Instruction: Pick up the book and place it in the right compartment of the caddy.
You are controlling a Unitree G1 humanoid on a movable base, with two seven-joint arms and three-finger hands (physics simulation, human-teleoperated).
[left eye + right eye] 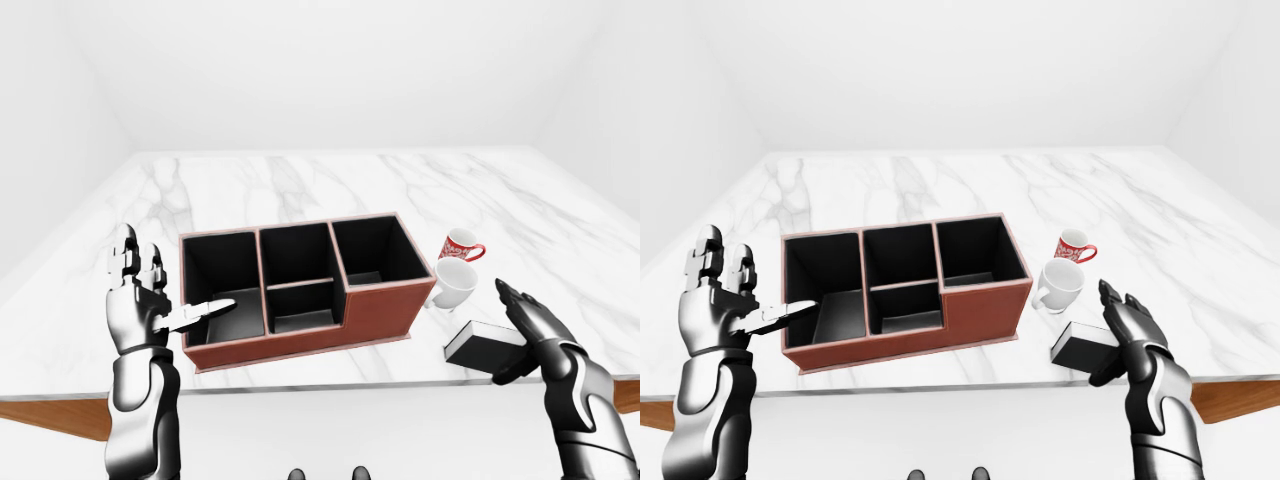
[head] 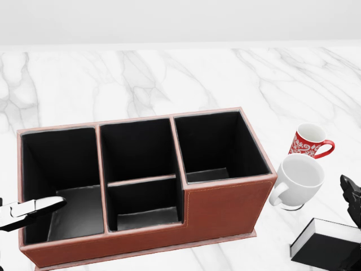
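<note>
We are looking down over a white marble tabletop (image 1: 300, 180), and the brown leather caddy (image 2: 225, 209) is sitting close to its near edge, its black-lined compartments all showing bare floors. The right compartment (image 2: 211, 147) is lying nearest the two mugs. The black book (image 1: 485, 346) is standing up on the tabletop near the near right corner, just beside the caddy's right end and below the white mug (image 2: 299, 179); the red patterned mug (image 2: 309, 141) is standing just beyond the white one, touching or nearly so.

Our right hand (image 1: 535, 328) is hovering at the book's right side with fingers spread apart, the thumb dipping toward the cover; we cannot tell whether it is touching. Our left hand (image 1: 140, 290) is standing upright at the caddy's left end, fingers apart, one finger (image 2: 36, 208) reaching over the rim into the left compartment.
</note>
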